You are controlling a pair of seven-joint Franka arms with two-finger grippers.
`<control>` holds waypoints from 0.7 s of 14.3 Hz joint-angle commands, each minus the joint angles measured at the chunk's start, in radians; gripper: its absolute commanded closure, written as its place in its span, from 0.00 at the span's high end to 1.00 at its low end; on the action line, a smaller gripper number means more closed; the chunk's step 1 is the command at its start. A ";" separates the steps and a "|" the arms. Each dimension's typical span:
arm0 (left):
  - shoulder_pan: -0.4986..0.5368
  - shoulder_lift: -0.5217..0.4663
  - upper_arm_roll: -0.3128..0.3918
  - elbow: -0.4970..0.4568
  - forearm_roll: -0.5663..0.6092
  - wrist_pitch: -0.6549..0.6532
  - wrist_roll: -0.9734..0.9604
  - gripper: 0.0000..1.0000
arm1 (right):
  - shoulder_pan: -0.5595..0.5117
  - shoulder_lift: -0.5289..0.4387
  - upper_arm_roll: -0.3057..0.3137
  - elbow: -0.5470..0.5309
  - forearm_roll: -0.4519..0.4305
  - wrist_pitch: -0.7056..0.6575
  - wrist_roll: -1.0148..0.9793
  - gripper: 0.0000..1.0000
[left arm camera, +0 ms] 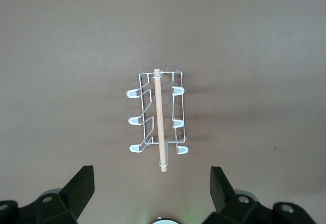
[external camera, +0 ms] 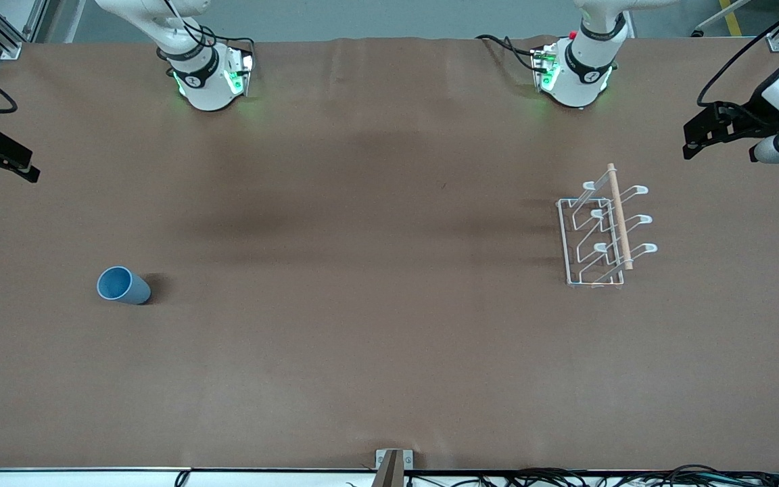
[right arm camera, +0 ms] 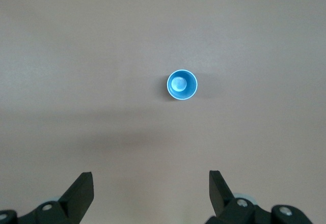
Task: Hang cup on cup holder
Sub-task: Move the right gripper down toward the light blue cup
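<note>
The light-blue cup (external camera: 123,285) stands upright, mouth up, on the brown table toward the right arm's end; it also shows in the right wrist view (right arm camera: 182,85). The white wire cup holder (external camera: 604,233) with its wooden dowel handle (external camera: 619,216) stands toward the left arm's end, with no cup on its prongs; it also shows in the left wrist view (left arm camera: 158,119). My left gripper (external camera: 695,138) hangs high over the table top at its own end, open and empty (left arm camera: 152,175). My right gripper (external camera: 7,162) hangs high at its own end, open and empty (right arm camera: 151,178).
The two arm bases (external camera: 208,78) (external camera: 575,74) stand along the table's edge farthest from the front camera. A small metal bracket (external camera: 393,467) sits at the edge nearest that camera. The brown table cover (external camera: 362,304) lies bare between cup and cup holder.
</note>
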 commanded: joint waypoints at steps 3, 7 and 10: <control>0.002 0.018 0.002 0.024 -0.012 0.014 -0.001 1.00 | -0.009 0.003 0.005 0.003 -0.002 0.018 -0.007 1.00; 0.002 0.021 0.002 0.045 -0.009 0.014 0.019 1.00 | -0.011 0.003 0.006 0.002 -0.002 0.036 -0.004 1.00; 0.004 0.021 0.002 0.045 -0.014 0.014 0.012 1.00 | -0.026 0.027 0.005 -0.026 -0.002 0.048 -0.012 1.00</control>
